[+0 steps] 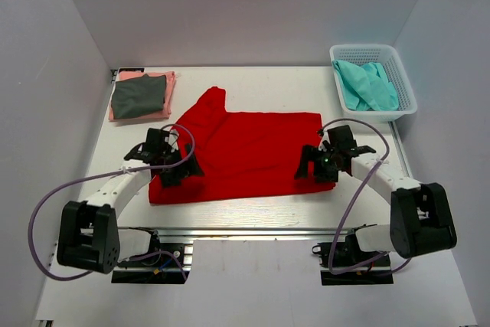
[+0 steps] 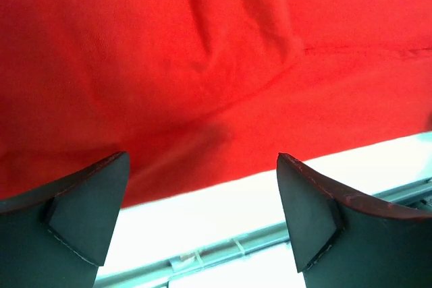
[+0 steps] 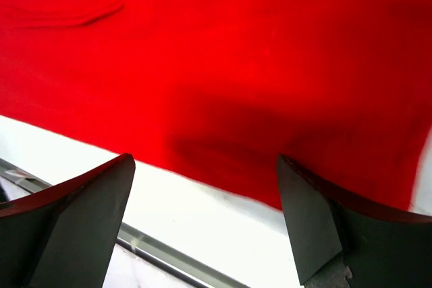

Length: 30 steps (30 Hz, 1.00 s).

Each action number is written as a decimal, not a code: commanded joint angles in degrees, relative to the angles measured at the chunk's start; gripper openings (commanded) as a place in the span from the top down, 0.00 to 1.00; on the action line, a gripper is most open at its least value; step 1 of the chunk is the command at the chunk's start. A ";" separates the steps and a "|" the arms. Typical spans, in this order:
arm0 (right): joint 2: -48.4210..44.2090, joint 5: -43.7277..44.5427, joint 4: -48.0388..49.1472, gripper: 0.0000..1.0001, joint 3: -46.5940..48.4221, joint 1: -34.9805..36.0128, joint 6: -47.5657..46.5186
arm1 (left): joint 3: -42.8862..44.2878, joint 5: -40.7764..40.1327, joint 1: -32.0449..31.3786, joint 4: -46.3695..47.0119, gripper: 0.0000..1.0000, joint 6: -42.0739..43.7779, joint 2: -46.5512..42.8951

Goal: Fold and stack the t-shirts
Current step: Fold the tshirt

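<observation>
Item: bright red soft fabric t-shirt (image 1: pixel 245 155), flat on white surface (image 1: pixel 253 216), centre.
Handling: likely light, limp; pinch near hem corners.
Left fingers (image 2: pixel 81 214): wide open, empty, above near-left hem.
Right fingers (image 3: pixel 74 220): wide open, empty, above near-right hem.

2 arms, both look the same. White-and-black left arm (image 1: pixel 115 185) & white-and-black right arm (image 1: pixel 383 178): smooth white tubes w/ a big black boxy block (image 1: pixel 88 235) low down on each. Each stands on a flat black base plate (image 1: pixel 149 266) w/ small wires. A long thin purple cable (image 1: pixel 31 235) loops along each arm. Black left gripper (image 2: pixel 202 214) & black right gripper (image 3: pixel 206 214): 2 dark grey wedge fingers (image 2: pixel 84 210) each, flat inside, edges a bit scuffed.
</observation>
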 commanded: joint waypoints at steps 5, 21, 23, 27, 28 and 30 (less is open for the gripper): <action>-3.06 5.06 -0.53 0.10 11.20 0.04 -3.34 | 12.19 -6.49 -0.55 0.14 0.00 2.14 -3.22; 17.76 5.07 2.65 0.10 35.10 -0.04 -3.25 | 67.12 -3.51 1.30 1.13 0.00 12.60 49.59; 18.92 4.45 2.56 0.10 36.44 0.04 -3.60 | 70.55 -3.50 1.30 0.61 0.00 12.61 53.46; 21.29 5.41 2.82 0.10 37.50 -0.31 -3.78 | 75.22 -0.43 1.30 2.44 0.00 11.83 61.20; 21.47 5.59 2.65 0.10 37.33 -0.22 -3.61 | 75.22 -0.95 1.30 2.97 0.00 11.82 62.09; 22.17 5.76 2.82 0.10 36.98 -0.22 -3.52 | 76.37 -3.23 1.30 2.45 0.00 11.12 63.76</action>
